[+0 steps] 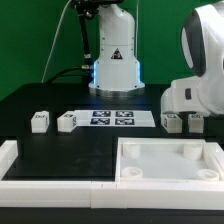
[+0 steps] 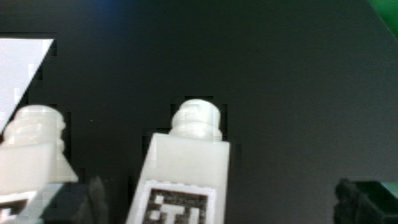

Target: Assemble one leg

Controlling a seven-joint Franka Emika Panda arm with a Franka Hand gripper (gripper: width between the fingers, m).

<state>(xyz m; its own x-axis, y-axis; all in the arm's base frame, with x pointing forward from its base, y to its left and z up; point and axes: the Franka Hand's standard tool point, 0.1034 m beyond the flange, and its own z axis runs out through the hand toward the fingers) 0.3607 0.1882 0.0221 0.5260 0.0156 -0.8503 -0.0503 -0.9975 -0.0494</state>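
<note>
Leg (image 2: 187, 150) with a black-and-white tag sits between the spread-apart fingers of the gripper (image 2: 214, 200), probably lined up for grasping; a second leg (image 2: 36, 145) rests just beside it.

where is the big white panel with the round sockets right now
In the exterior view the panel lies in the foreground on the exterior view's right, just in front of two legs.
</note>
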